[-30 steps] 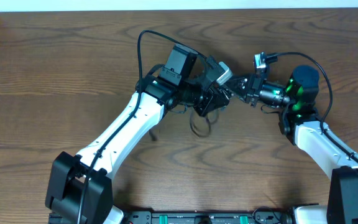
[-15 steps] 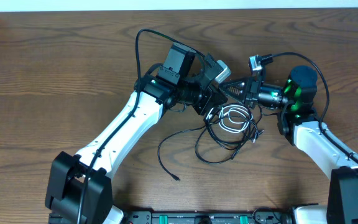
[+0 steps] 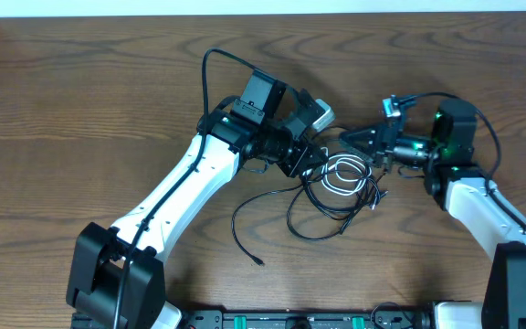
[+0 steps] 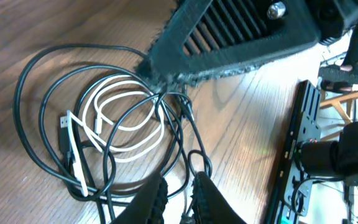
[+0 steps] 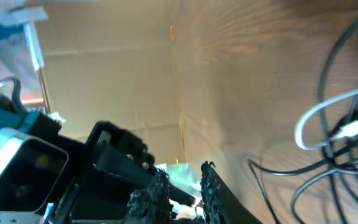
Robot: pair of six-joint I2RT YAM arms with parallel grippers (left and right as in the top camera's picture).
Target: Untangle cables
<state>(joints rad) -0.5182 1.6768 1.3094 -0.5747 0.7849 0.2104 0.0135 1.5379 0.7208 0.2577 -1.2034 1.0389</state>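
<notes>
cables (image 3: 341,178) lie in a tangled heap on the table (image 3: 71,137)

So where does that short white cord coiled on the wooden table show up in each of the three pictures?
Overhead: the short white cord lies coiled just right of centre.
Left wrist: its loops sit left of centre.
Right wrist: one loop shows at the right edge.
Shared landmark: the thin black cables tangled around it.
</notes>
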